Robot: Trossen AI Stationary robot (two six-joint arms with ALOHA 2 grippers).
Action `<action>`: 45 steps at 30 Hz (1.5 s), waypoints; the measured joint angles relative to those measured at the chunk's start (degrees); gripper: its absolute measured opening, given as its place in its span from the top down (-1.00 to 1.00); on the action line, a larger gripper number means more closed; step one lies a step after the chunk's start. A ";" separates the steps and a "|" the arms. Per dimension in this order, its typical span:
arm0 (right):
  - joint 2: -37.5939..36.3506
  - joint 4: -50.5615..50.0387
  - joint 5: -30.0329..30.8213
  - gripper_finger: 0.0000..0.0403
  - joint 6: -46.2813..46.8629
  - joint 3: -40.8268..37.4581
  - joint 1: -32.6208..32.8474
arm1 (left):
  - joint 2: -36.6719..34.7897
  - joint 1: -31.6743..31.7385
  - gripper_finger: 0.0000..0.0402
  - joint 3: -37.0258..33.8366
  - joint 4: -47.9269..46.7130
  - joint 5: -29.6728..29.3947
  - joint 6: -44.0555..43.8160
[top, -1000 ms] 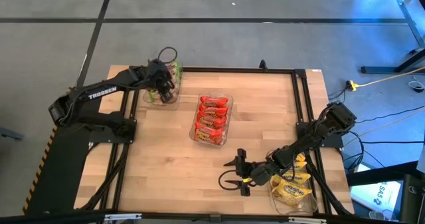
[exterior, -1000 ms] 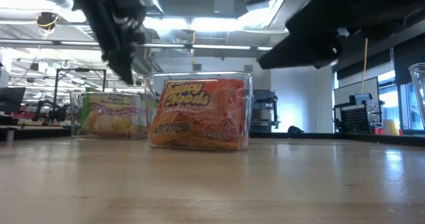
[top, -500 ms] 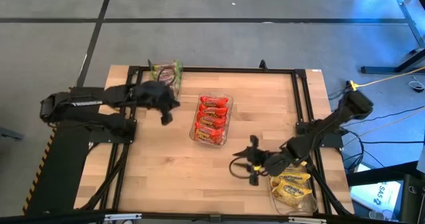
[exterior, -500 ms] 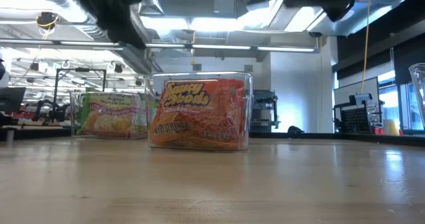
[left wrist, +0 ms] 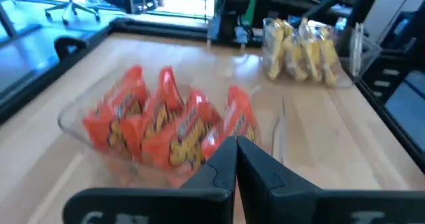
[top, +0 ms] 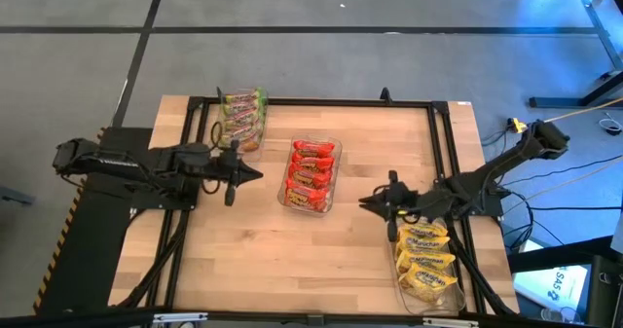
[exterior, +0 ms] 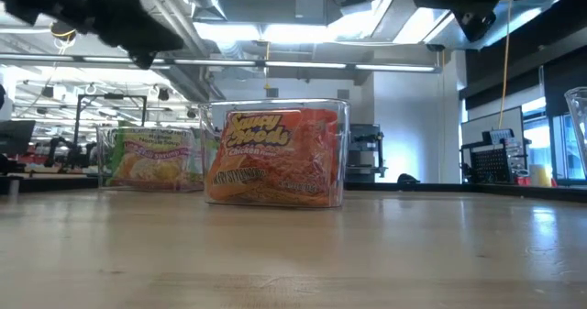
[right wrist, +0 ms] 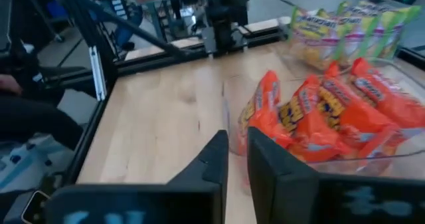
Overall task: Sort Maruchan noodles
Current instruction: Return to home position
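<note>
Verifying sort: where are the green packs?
High view: green packs at the table's upper-left corner, above the left hand, left of the red packs.

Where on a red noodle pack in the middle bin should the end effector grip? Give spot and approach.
Pinch the upturned top edge of an end red noodle pack, coming straight down: the packs stand on edge, side by side in the clear bin, whose walls would block a side approach.
</note>
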 joint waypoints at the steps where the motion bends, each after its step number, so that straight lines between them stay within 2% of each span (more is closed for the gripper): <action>1: -1.17 0.06 0.00 0.86 -0.17 -0.77 -0.51 | -1.49 -0.20 0.98 -1.47 0.27 -0.01 -0.01; 6: -6.89 0.42 -2.24 0.98 -1.33 -4.95 -4.18 | -7.55 -0.40 0.99 -6.08 3.28 -0.03 0.17; 14: -17.64 0.21 -9.24 0.99 -3.27 -12.02 -12.33 | -13.48 -0.40 0.97 -8.90 3.26 0.23 0.61; 19: -25.53 3.30 -17.90 0.99 -6.43 -17.73 -17.26 | -16.31 -0.40 0.99 -11.13 3.02 2.22 0.53; 21: -29.50 4.31 -19.56 0.99 -6.62 -19.64 -19.00 | -17.51 -0.40 0.99 -11.77 3.08 3.10 0.24; 33: -50.16 2.35 -19.69 0.99 -7.93 -28.59 -24.91 | -27.55 -0.10 0.99 -17.19 3.26 2.51 0.64; 40: -57.63 -0.74 -16.98 0.99 -8.11 -32.75 -25.19 | -36.63 -0.10 0.99 -20.29 2.49 2.51 2.00; 45: -60.74 -4.03 -14.62 0.99 -7.87 -33.77 -25.17 | -37.24 -0.12 0.99 -22.06 2.90 1.96 1.92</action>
